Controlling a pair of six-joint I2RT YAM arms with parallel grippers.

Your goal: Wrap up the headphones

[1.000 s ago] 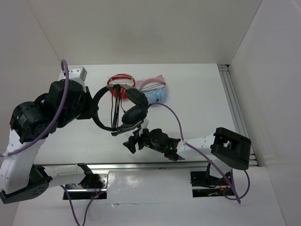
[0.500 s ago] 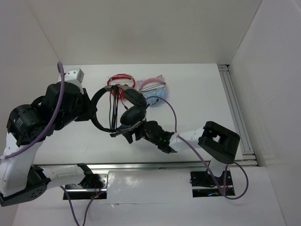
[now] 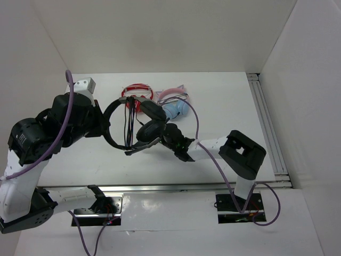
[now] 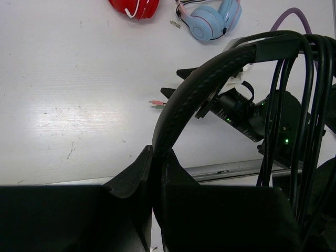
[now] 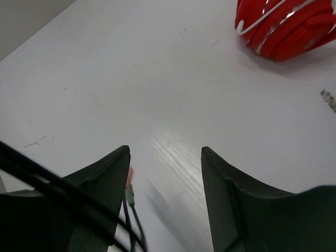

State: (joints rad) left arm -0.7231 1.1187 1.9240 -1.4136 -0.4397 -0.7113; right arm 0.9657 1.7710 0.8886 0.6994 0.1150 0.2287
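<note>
1. The left gripper (image 4: 157,163) was pinched shut on the band of the headphones (image 3: 152,129). It held them up off the table (image 3: 229,101) so the cable could go round.
2. The cable (image 4: 294,105) hung in a few loops across the band, so most of the wrapping looked done.
3. The right gripper (image 5: 165,152) was just beside the lower earcup. Its jaws were apart, with the thin cable ends between them.
4. The small plugs (image 5: 129,191) were there too, by one finger, though that view was blurry. They looked like the loose end left to tuck in.
5. The red headphones (image 3: 139,104) and the blue pair (image 3: 176,108) lay further back, out of the way.
</note>
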